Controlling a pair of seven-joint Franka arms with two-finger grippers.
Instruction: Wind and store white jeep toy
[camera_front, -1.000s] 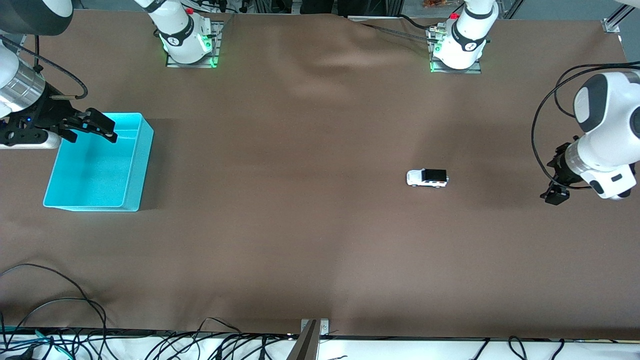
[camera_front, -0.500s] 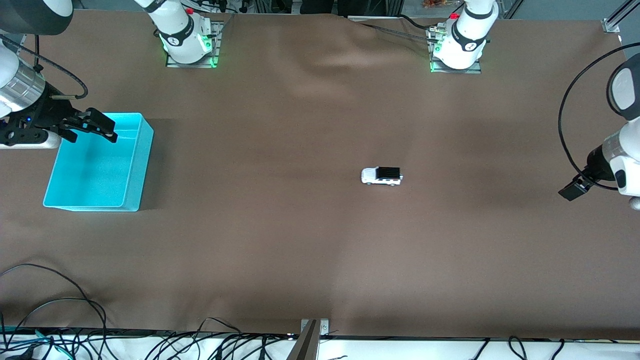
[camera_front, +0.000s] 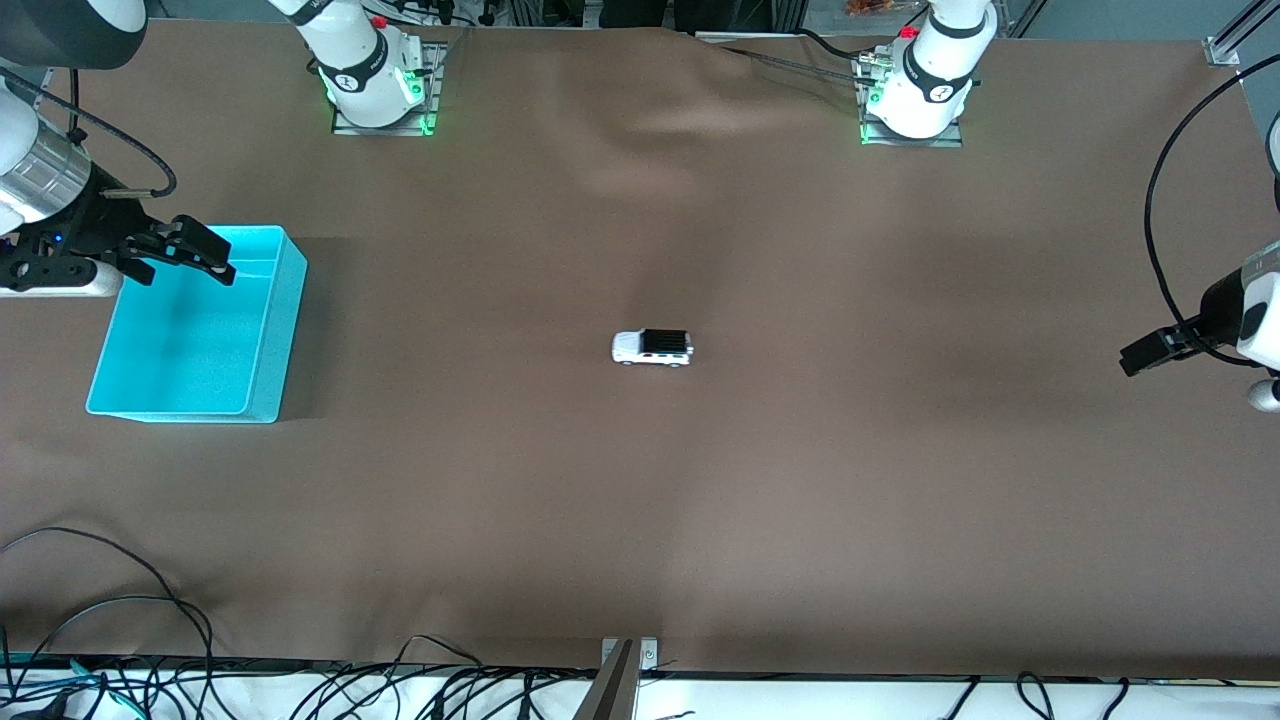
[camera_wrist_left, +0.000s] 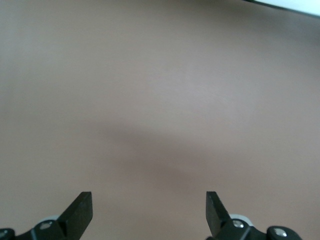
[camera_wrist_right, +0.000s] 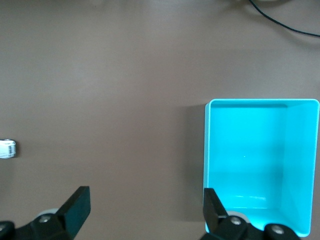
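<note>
Sitting alone on the brown table cloth (camera_front: 700, 500), the white jeep toy (camera_front: 652, 347) rested on its wheels near the middle of the table, its black roof up and its white hood pointing toward nine o'clock in the front view, toward the right arm's end. Nothing touched it. At that end stood the open turquoise bin (camera_front: 262, 330), well apart from the toy. The right gripper (camera_front: 180, 258) hung over the bin's rim nearest the robots' bases, its fingers (camera_wrist_right: 77, 207) spread wide and holding nothing. Out at three o'clock from the toy, well apart from it, the left gripper (camera_front: 1155, 352) hovered over bare cloth at the left arm's end, its fingers (camera_wrist_left: 80, 212) likewise released and empty.
</note>
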